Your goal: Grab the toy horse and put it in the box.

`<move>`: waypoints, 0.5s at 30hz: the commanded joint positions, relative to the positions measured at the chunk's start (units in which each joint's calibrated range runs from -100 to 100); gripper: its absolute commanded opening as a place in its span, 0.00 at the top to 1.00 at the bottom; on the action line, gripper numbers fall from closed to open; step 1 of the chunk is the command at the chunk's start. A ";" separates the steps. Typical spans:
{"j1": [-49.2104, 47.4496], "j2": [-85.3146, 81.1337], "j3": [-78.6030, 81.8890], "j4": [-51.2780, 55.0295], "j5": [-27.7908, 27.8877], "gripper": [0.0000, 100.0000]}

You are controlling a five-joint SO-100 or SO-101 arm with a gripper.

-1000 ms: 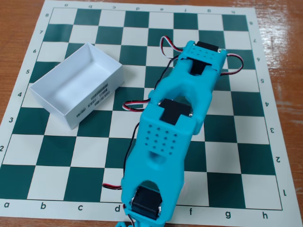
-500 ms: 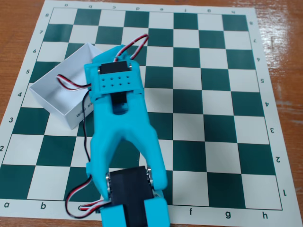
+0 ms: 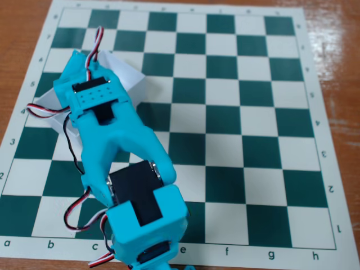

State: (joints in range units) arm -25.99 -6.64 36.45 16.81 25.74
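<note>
The white box [image 3: 128,79] lies on the left part of the chessboard, with most of it covered by my cyan arm. Its right wall and a lower-left corner [image 3: 48,112] show. My gripper [image 3: 77,61] reaches over the box from the bottom of the fixed view. It is seen from behind and above, so its jaws are hidden by the wrist. The toy horse does not show anywhere; it is hidden or out of view.
The green-and-white chessboard mat [image 3: 247,112] lies on a brown wooden table [image 3: 337,50]. The arm's base and servos [image 3: 140,219] stand at the board's bottom edge, with loose wires [image 3: 42,109] hanging to the left.
</note>
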 commanded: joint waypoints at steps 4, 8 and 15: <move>0.06 4.87 -5.18 -2.69 3.89 0.88; 0.70 5.13 -4.17 -1.78 6.33 0.72; 2.63 1.95 0.01 -1.61 10.04 0.68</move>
State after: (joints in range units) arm -24.94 -1.11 35.63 15.15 34.74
